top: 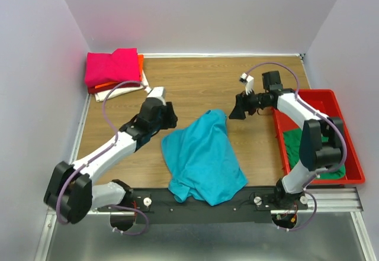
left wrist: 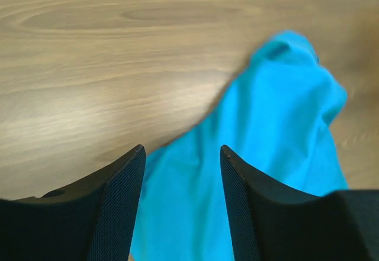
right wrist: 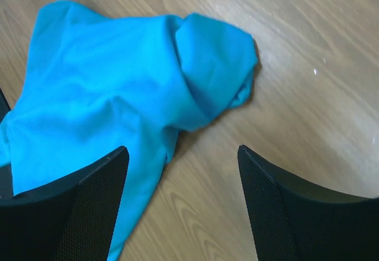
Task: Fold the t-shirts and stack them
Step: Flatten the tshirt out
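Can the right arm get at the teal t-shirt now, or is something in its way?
Probably yes. The right gripper hovers open beside the bunched far corner of the teal t-shirt, and only bare table lies between them.

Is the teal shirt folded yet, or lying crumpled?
Not folded: the teal shirt lies loose and rumpled on the table, edges uneven, one end bunched into a lump.

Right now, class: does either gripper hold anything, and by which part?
Nothing is held: left gripper and right gripper both stand open near the crumpled teal cloth t-shirt.
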Robot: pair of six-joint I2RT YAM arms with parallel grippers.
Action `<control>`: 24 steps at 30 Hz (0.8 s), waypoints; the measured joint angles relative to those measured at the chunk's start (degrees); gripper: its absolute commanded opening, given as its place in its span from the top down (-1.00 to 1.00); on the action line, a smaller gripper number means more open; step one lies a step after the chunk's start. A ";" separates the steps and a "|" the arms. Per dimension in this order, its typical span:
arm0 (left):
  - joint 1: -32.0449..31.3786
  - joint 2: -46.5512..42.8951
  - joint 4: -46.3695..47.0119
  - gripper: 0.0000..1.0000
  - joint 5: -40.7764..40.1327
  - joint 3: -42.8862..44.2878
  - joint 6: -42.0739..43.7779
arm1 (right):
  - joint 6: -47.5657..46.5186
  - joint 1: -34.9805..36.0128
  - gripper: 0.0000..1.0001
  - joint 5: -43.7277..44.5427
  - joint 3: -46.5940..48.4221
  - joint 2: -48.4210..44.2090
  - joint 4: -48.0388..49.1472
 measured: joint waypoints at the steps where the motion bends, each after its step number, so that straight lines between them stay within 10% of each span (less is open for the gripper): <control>1: 2.32 -2.29 1.09 -0.29 0.04 -2.64 -2.23 | 0.57 0.59 -0.61 0.07 1.75 1.57 -0.31; 9: 3.21 -4.00 3.80 -0.29 4.79 -16.39 -14.01 | 4.02 8.59 -0.55 1.81 10.29 13.88 -0.85; 14: 3.23 -0.79 7.06 -0.19 6.36 -18.29 -16.70 | 5.03 11.65 -0.01 3.39 11.56 18.60 -2.27; 19: 3.23 4.20 8.96 0.82 6.38 -15.61 -16.83 | 5.49 12.20 0.99 4.26 15.04 20.22 -5.16; 24: 3.54 7.50 8.44 1.00 6.19 -8.92 -12.87 | 3.82 12.20 0.99 6.67 27.58 20.22 -10.91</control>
